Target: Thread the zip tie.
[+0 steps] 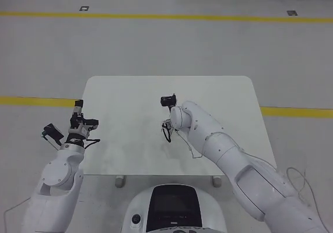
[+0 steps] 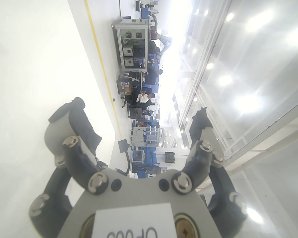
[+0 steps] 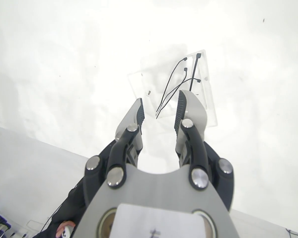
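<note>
1. White rectangular table top with rounded corners (image 1: 131,105) carries the work and stands on a pale grey floor (image 1: 32,58).
2. The left gripper (image 2: 139,106), grey metal with black-clad fingers, sits at the table's near left edge. Its jaws are spread wide with nothing between them, and it points out at the room rather than down at the table. A white sticker (image 2: 131,221) on its base bears dark print, which the picture's edge cuts off.
3. The right gripper (image 3: 160,97), with ribbed black pads (image 3: 179,107), hangs over the middle of the table, jaws parted and empty. Its base wears a second white sticker (image 3: 159,219), where just a scrap of a mark shows.
4. A shallow clear plastic tray (image 3: 209,100) lies flat on the table just beyond those fingertips. One fingertip overlaps its near end in the right wrist view, and I cannot tell whether it touches.
5. Four thin black zip ties (image 3: 195,71) lie loose and unthreaded inside the tray. Their heads are toward its far end and their tails gather toward the gripper. One is straight and thicker, and three curve.
6. Beyond the table, two yellow floor lines run across, one level with the table (image 1: 26,100) and one farther off (image 1: 154,16).
7. Farthest off, the left wrist view shows a metal-framed cabinet (image 2: 131,45), blue benches (image 2: 149,154) and bright ceiling lights (image 2: 248,102).
</note>
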